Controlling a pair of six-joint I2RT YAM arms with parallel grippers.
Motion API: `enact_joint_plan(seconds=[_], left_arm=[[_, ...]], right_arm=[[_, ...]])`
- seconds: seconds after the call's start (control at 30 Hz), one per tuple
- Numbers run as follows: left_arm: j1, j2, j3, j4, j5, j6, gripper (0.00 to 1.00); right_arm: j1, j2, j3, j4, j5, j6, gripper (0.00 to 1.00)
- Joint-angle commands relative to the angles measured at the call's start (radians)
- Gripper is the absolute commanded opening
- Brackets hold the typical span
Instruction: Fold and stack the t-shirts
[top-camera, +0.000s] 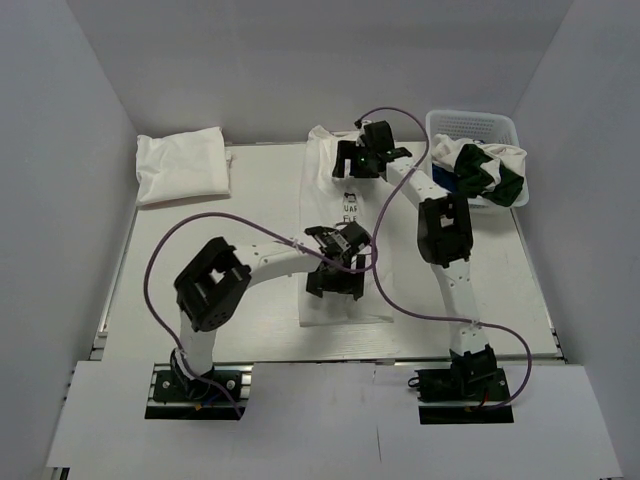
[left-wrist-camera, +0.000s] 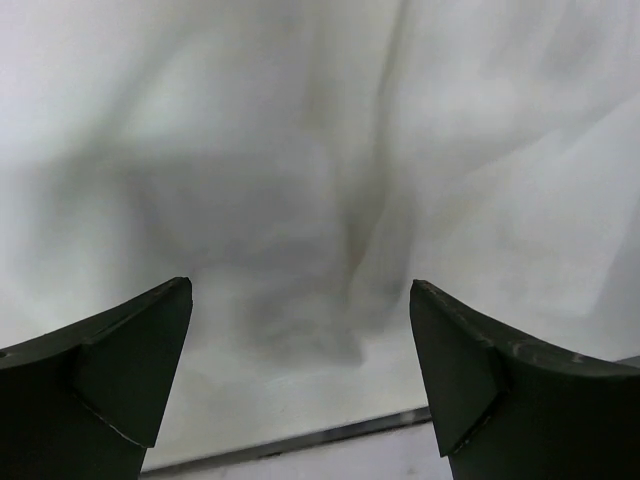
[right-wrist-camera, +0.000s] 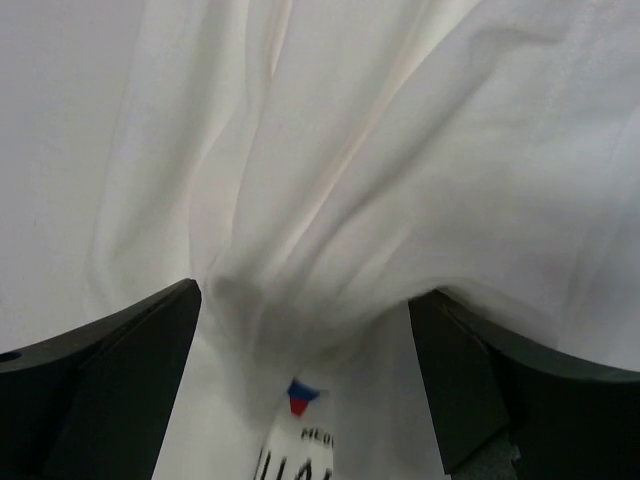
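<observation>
Far left of the table (top-camera: 150, 290): folded white t-shirt (top-camera: 182, 166), lying flat, well apart from both arms.

Centre: printed white t-shirt (top-camera: 345, 305) laid out as a long strip running far to near, with dark lettering showing on it between the two grippers.

Left gripper (top-camera: 336, 280) is over the near half of that strip, jaws spread wide, nothing held. In the left wrist view both fingers (left-wrist-camera: 120, 370) stand far apart with plain, softly wrinkled white cloth beneath them and the shirt's near edge just by the tips. Cannot tell whether the tips touch the cloth.

Right gripper (top-camera: 350, 160) is over the far end of the same shirt, jaws also wide apart, gripping nothing. In the right wrist view the cloth is gathered into folds that run down between the fingers (right-wrist-camera: 110, 390). A small red and blue mark (right-wrist-camera: 298, 397) and the top of the lettering sit in the gap.

Far right: white lattice basket (top-camera: 500, 125) at the table's far corner. Crumpled t-shirts (top-camera: 490, 170), white and dark green with a bit of blue, are heaped in it and spill over its near rim.
</observation>
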Motion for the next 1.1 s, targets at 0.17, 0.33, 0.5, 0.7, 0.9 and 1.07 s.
enact_joint_plan(seconds=[0.17,0.33,0.5,0.7,0.9,1.07], left_arm=[[0.068,-0.46,-0.327,-0.051,-0.353,-0.156,0.99],[0.19,-0.462,-0.343,-0.038,-0.327,-0.153,0.99],[0.296,-0.343,-0.289,-0.055,-0.304,-0.095,0.99],[0.305,-0.451,-0.361,0.006,-0.344,-0.075,0.99],[0.305,-0.583,-0.438,0.077,-0.367,-0.056,0.99],[0.305,-0.593,-0.449,0.098,-0.33,-0.044,0.99]], right_arm=[[0.015,-0.587,-0.492,-0.009,0.114,-0.092,0.9],[0.106,-0.836,-0.846,-0.086,0.361,0.006,0.9],[0.248,-0.942,-1.011,-0.214,0.375,0.083,0.9],[0.43,-1.02,-1.175,-0.297,0.369,0.103,0.9],[0.508,-1.017,-1.273,-0.303,0.304,0.163,0.89],[0.548,-1.014,-1.276,-0.254,0.293,0.172,0.85]])
